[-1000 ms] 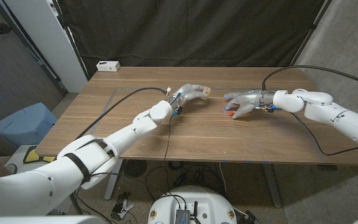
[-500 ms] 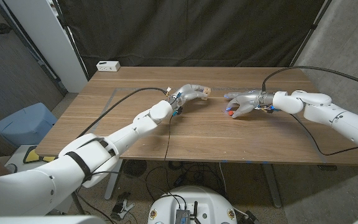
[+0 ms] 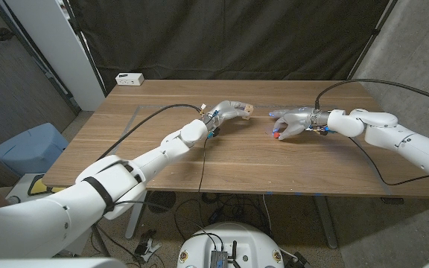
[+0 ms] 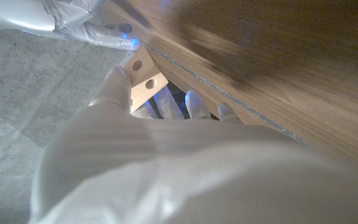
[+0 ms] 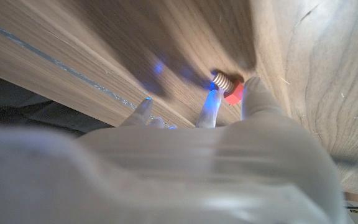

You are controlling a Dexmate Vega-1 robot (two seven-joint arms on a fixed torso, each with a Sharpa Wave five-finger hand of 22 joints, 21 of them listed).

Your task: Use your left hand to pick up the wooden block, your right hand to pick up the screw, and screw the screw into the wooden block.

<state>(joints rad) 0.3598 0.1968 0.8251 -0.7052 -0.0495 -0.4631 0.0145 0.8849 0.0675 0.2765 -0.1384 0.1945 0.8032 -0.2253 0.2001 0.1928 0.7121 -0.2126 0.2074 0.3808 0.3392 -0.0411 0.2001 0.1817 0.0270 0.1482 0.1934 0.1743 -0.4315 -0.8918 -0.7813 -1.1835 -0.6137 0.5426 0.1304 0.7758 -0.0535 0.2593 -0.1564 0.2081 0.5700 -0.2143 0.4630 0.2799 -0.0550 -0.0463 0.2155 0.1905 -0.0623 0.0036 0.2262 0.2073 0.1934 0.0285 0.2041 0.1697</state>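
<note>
**Two hands, one part in grasp**

Two hands meet at mid-table. The left hand (image 3: 228, 112) holds the block (image 3: 248, 111), fingers curled round it. To its right, the right hand (image 3: 293, 123), which a second ago lay spread over the screw (image 3: 275, 135), now closes in on it, so a pinch looks next. A blue bin is in view.

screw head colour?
Red; the screw has a pale threaded shank. Clearest in the right wrist view.

Head overhead; wrist cameras close behind hands.
</note>
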